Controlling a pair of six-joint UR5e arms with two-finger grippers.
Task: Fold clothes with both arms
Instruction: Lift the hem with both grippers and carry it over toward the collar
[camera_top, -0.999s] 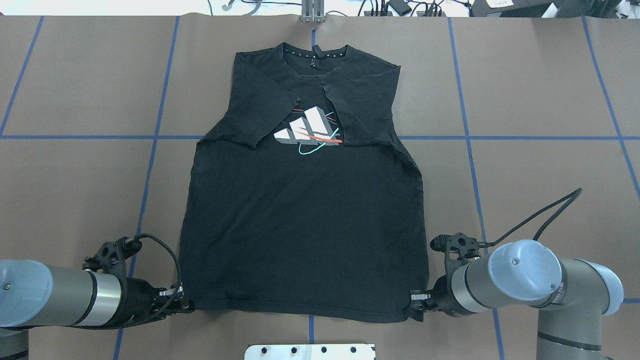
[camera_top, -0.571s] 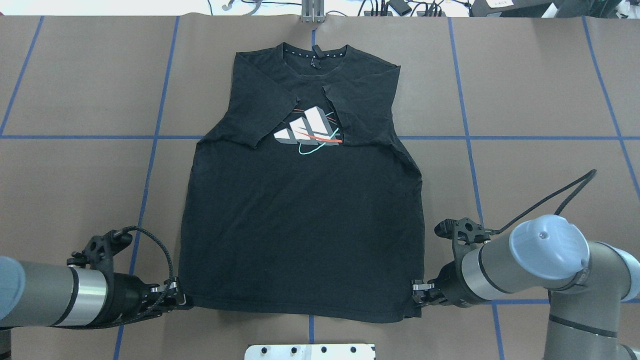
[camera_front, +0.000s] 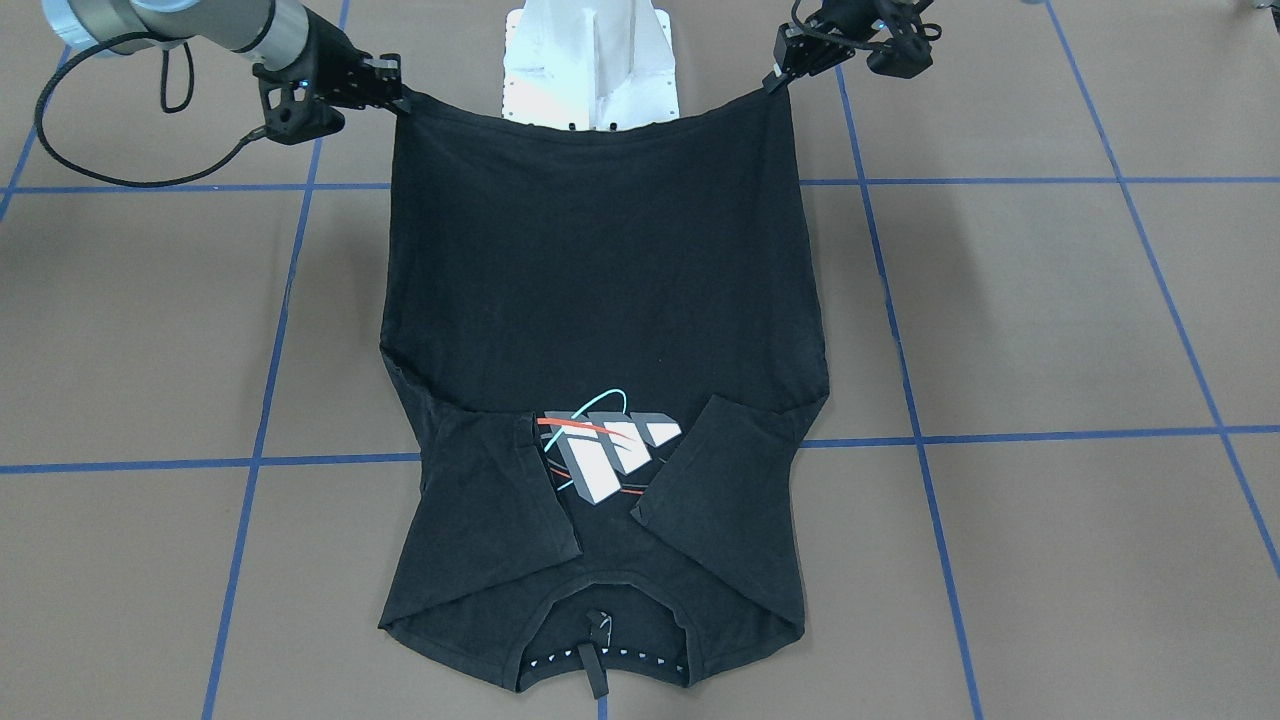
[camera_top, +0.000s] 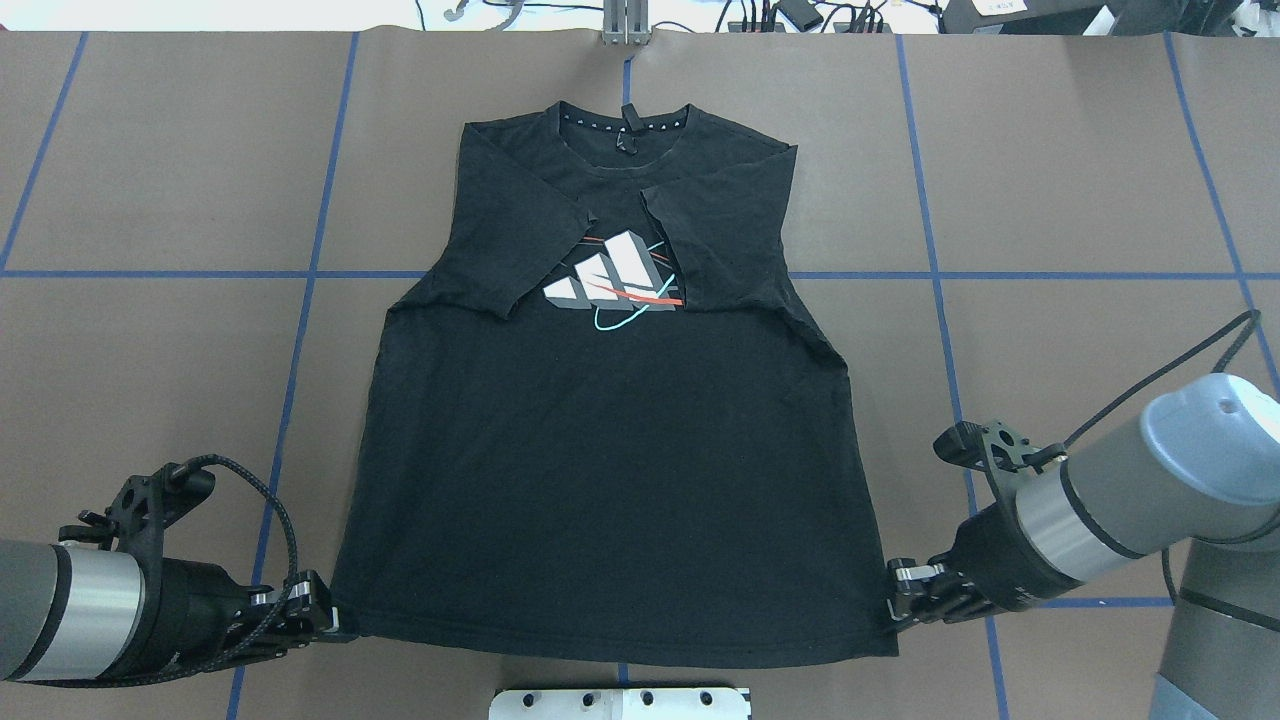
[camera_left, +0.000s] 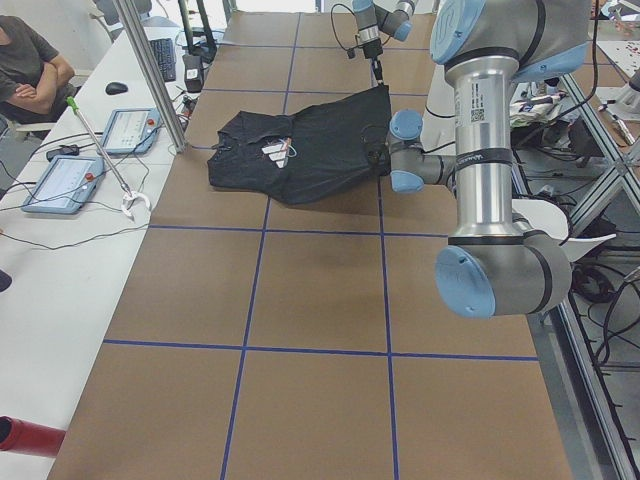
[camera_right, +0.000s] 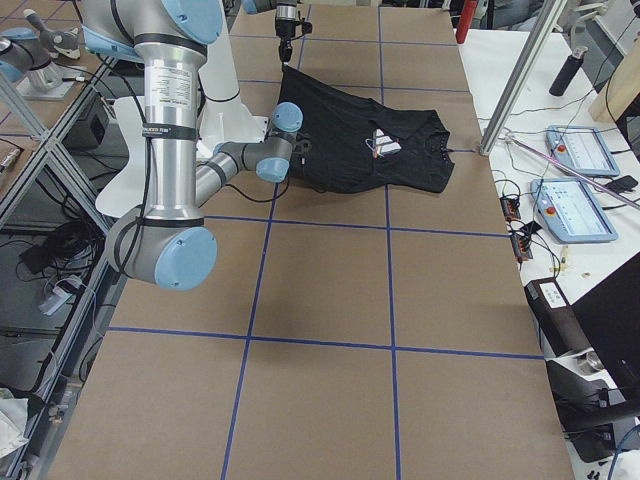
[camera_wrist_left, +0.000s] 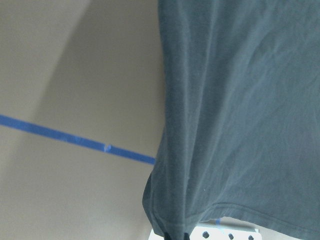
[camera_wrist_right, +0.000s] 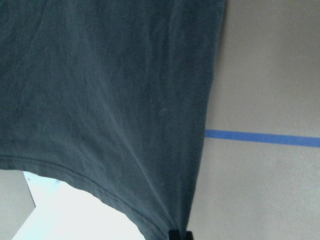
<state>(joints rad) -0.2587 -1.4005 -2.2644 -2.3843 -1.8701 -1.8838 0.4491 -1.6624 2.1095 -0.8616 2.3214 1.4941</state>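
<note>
Black tee (camera_top: 610, 480) (3-stripe gfx (camera_top: 622, 265))

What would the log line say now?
left tool: shut on shirt corner | right tool: shut on shirt corner | hem: raised off table | sleeves: folded in

Overhead: you look forward and down over the counter (camera_top: 1050, 180); T-shirt (camera_top: 610, 450) collar (camera_top: 622, 125) at 12 o'clock.
Front-facing: you look from the opposite side, steeply down; collar at 6 o'clock.
Sides: you look along the counter from each end, far back.
Wrists: you sit close against the T-shirt; both catch the white base plate (camera_wrist_left: 235, 234).
</note>
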